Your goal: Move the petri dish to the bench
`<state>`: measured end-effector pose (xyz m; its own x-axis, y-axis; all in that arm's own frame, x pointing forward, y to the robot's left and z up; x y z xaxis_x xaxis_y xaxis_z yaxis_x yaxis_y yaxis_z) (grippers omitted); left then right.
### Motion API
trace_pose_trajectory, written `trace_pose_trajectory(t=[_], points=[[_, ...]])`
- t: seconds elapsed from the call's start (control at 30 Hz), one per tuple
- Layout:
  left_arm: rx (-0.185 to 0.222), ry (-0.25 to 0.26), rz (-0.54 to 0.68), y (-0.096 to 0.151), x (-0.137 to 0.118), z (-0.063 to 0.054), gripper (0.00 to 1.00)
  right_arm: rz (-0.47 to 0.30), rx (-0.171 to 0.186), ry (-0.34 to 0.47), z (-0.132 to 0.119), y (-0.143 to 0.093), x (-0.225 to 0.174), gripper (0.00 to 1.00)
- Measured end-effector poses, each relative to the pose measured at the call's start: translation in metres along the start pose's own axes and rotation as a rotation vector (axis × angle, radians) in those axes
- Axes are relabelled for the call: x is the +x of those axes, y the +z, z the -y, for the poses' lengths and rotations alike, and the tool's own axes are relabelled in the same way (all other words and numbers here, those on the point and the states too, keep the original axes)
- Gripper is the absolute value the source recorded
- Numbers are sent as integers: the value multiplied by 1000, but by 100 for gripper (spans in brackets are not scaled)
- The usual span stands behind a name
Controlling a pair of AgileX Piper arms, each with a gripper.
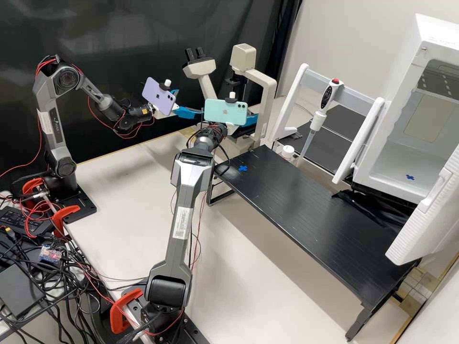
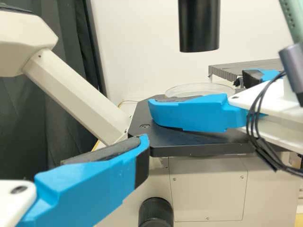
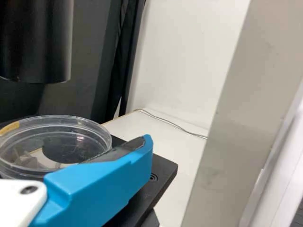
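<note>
High view: the left gripper is at the upper centre, fingers well apart on nothing, beside the microscope. The right arm stands at the centre with its wrist at the stage side; the black bench runs from mid-frame to the lower right, a blue cross at its near-left end. Left wrist view: the petri dish sits right of centre, on the black stage under a dark cylinder. The right gripper is spread wide about it, one finger before the dish and one beyond; I cannot tell whether both pads touch. Right wrist view: the dish is at lower left, a finger alongside its rim. The step looks to be the grasp: centre the dish between the pads, close gently and evenly because thin plastic may flex or skid, lift only a little, keep it level, and draw it out clear of the cylinder before heading for the bench.
</note>
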<state>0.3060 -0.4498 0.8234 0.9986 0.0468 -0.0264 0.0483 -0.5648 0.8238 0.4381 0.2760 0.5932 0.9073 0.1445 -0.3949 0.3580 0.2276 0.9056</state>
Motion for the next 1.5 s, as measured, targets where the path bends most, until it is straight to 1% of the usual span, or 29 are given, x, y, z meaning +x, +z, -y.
trace_pose_trajectory(t=[0.07, 0.23, 0.3, 0.33, 0.43, 0.53, 0.6, 0.67, 0.7, 0.83, 0.9, 1.37, 1.43, 1.47, 1.5], points=[[0, 0, 0, 0, 0, 0, 100, 5, 13, -10, 0, 0, 0, 0], [0, 0, 0, 0, 0, 0, 100, 9, 21, -34, 0, -2, 0, 0], [0, 0, 0, 0, 0, 0, 100, 9, 18, -40, 0, -2, 0, 0], [0, 0, 0, 0, 0, 0, 100, 10, 27, -48, 1, -2, 0, 0], [0, 0, 0, 0, 0, 0, 100, 6, 17, -59, 0, -3, 1, 0], [0, 0, 0, 0, 0, 0, 100, 5, 25, -71, 0, -4, 1, 0], [0, 0, 0, 0, 0, 0, 100, 3, 15, -75, 0, -4, 1, 0], [0, 0, 0, 0, 0, 0, 100, 6, 35, -85, 1, -4, 0, 0], [0, 0, 0, 0, 0, 0, 100, 6, 37, -85, 1, -4, 0, 0], [0, 0, 0, 0, 0, 0, 100, 7, 22, -86, 1, -4, 0, 0], [0, 0, 0, 0, 0, 0, 100, 8, 30, -91, 2, -4, 0, 0], [0, 0, 0, 0, 0, 0, 100, 15, 30, -111, 2, -3, 0, 0], [0, 0, 0, 0, 0, 0, 100, 6, 31, -106, 1, -3, -3, 0], [0, 0, 0, 0, 0, 0, 100, -5, 18, -101, 0, -4, -5, 0], [0, 0, 0, 0, 0, 0, 100, -13, 26, -100, -1, -4, -8, 0]])
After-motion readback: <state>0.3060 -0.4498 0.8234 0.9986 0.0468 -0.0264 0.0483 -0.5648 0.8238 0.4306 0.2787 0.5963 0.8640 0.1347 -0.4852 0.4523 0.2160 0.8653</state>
